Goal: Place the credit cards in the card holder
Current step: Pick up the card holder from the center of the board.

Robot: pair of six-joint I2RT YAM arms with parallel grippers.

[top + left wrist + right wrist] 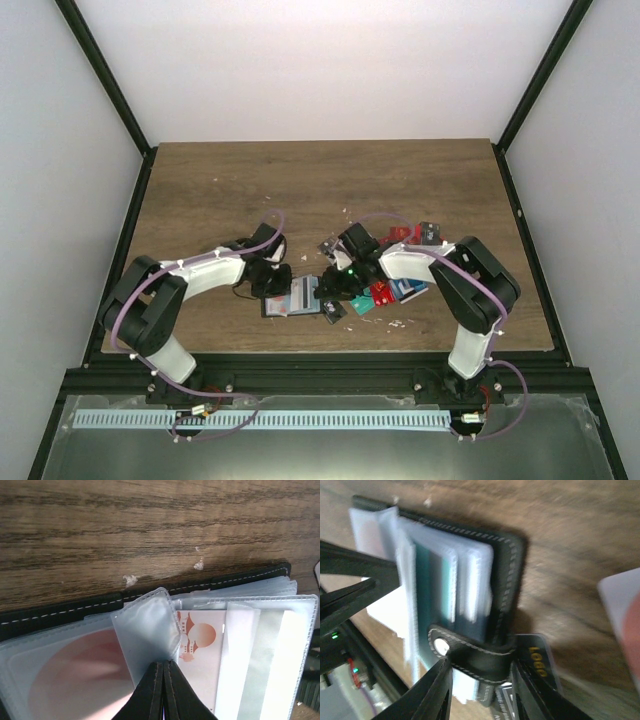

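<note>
The card holder [296, 297] lies open near the table's front edge, black outside [60, 615] with clear sleeves inside. My left gripper [163, 663] is shut on the edge of one clear sleeve [145, 627] and lifts it. Under that sleeve sit a card with a red circle [70, 675] and a white card with an orange picture [200, 642]. My right gripper [479, 666] is part open across the holder's snap tab [475, 652], one finger on each side. A black card with gold lettering [540, 662] lies under the right finger. Loose credit cards [400, 290] lie beside the right arm.
More loose cards [420, 235] lie behind the right wrist. A white card with red on it [620, 615] shows at the right edge of the right wrist view. Small white crumbs [130, 580] dot the wooden table [320, 190].
</note>
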